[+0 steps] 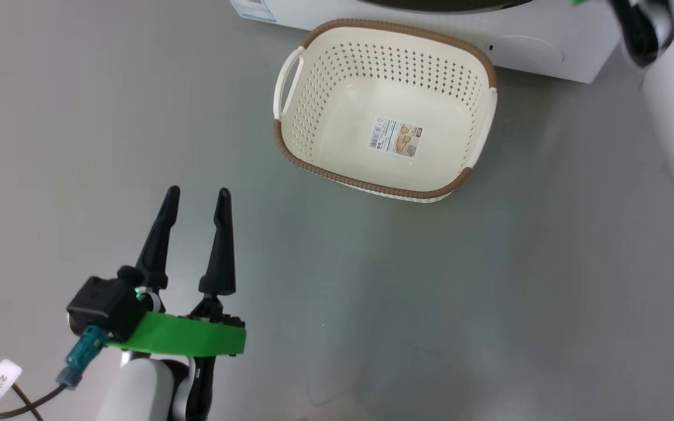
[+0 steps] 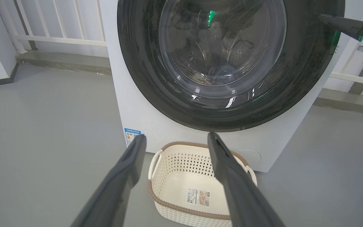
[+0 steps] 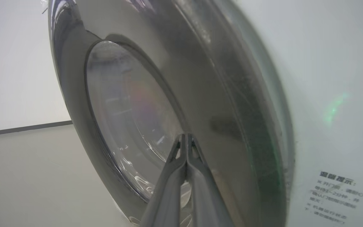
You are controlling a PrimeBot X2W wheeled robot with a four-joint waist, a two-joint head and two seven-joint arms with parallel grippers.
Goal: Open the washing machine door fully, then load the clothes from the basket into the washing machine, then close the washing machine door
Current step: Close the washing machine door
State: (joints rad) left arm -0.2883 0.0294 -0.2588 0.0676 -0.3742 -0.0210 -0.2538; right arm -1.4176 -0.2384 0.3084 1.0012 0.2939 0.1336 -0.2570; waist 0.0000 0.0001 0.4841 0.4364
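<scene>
Right gripper (image 3: 186,136), fingers pressed together, sits against the black ring of the washing machine door (image 3: 219,104) — we should press squarely there until it latches; left gripper (image 1: 198,192) spread, well away.

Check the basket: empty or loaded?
Empty. In the head and left wrist views the basket has a bare floor with one label sticker; no cloth inside.
</scene>
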